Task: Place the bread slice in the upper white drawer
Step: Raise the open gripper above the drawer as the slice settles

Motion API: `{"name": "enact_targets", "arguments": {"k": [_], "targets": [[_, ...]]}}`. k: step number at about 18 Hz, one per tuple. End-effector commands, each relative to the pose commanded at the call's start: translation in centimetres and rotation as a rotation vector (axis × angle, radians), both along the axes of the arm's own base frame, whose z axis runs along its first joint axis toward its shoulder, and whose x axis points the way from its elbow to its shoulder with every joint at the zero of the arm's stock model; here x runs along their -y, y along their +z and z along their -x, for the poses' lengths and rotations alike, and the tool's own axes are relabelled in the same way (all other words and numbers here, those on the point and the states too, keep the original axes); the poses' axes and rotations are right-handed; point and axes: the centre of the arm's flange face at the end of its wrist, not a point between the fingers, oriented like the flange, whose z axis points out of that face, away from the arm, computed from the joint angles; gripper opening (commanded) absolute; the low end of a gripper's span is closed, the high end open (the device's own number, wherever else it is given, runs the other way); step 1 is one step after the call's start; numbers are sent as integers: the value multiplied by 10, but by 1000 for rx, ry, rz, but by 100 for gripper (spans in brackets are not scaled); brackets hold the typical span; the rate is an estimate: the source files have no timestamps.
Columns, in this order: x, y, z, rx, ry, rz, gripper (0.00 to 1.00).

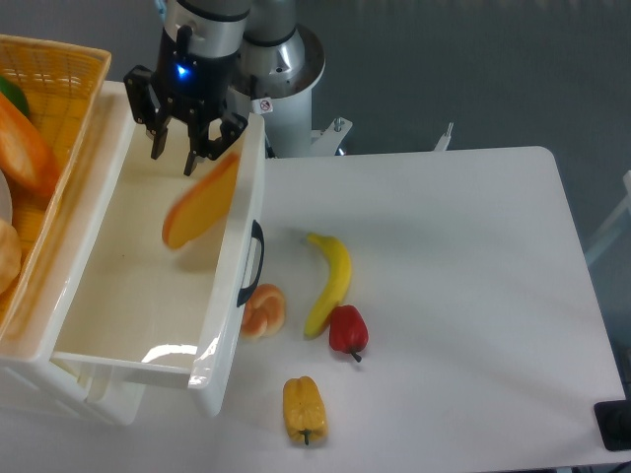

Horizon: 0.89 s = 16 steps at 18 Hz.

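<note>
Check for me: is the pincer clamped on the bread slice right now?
No, the pincer stands open above the upper white drawer, and the bread slice sits blurred below its fingers, apart from them.

- One fixed camera looks steeply down on the table (444, 246) from its front edge.
- The drawer (118, 286) fills the view's left.

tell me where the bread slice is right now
The bread slice is at upper left of the camera view, tilted inside the upper white drawer, just below the open gripper and beside the drawer's right wall.
</note>
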Motion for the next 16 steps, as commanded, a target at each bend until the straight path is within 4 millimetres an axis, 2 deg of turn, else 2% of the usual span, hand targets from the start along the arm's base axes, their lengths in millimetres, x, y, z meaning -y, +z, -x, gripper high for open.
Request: {"name": "enact_targets", "arguments": {"k": [3, 4, 6, 12, 15, 16], "targets": [[0, 1, 0, -3, 0, -1, 84], [0, 2, 2, -10, 2, -7, 92], [0, 5, 5, -21, 7, -16, 98], [4, 6, 18, -108, 24, 9, 100], [9, 7, 36, -163, 44, 4, 100], [12, 5, 48, -179, 50, 8, 100]]}}
